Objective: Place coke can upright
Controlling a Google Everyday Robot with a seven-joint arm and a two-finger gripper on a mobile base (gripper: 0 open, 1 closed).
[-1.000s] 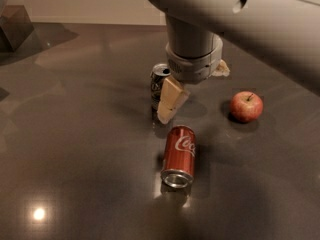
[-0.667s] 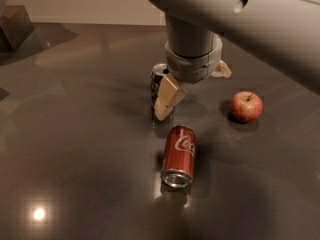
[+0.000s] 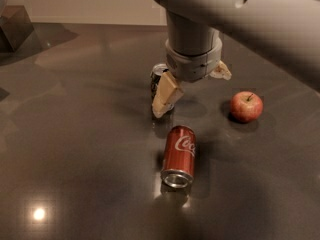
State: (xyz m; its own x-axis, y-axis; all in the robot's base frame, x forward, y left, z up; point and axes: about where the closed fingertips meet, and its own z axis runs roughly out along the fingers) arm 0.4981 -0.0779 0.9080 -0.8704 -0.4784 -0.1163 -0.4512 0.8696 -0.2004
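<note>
Sideways, the coke can (image 3: 179, 155) lies within the span of the spread jaws.

**Tabletop** (image 3: 75, 134): dark, smooth and polished, glossy enough to carry a bright lamp reflection at lower left and faint mirror images beneath the objects.
**Coke can** (image 3: 179, 154), lower centre: thin metal with a glossy red painted wall and a bare silvery end with a shiny rim.
**Second can** (image 3: 159, 76), upper centre: metal, dark lacquered wall with a silvery top.
**Apple** (image 3: 246, 106), right of centre: smooth red skin with a waxy sheen.
**Gripper** (image 3: 192, 91), upper centre above the tabletop: spread fingers (image 3: 167, 95) faced in a tan, matt, rubbery-looking material.
**Arm** (image 3: 195, 44): smooth grey shell, plastic in look, satin finish.
**Block** (image 3: 15, 26), upper left: dark, matt faces.
</note>
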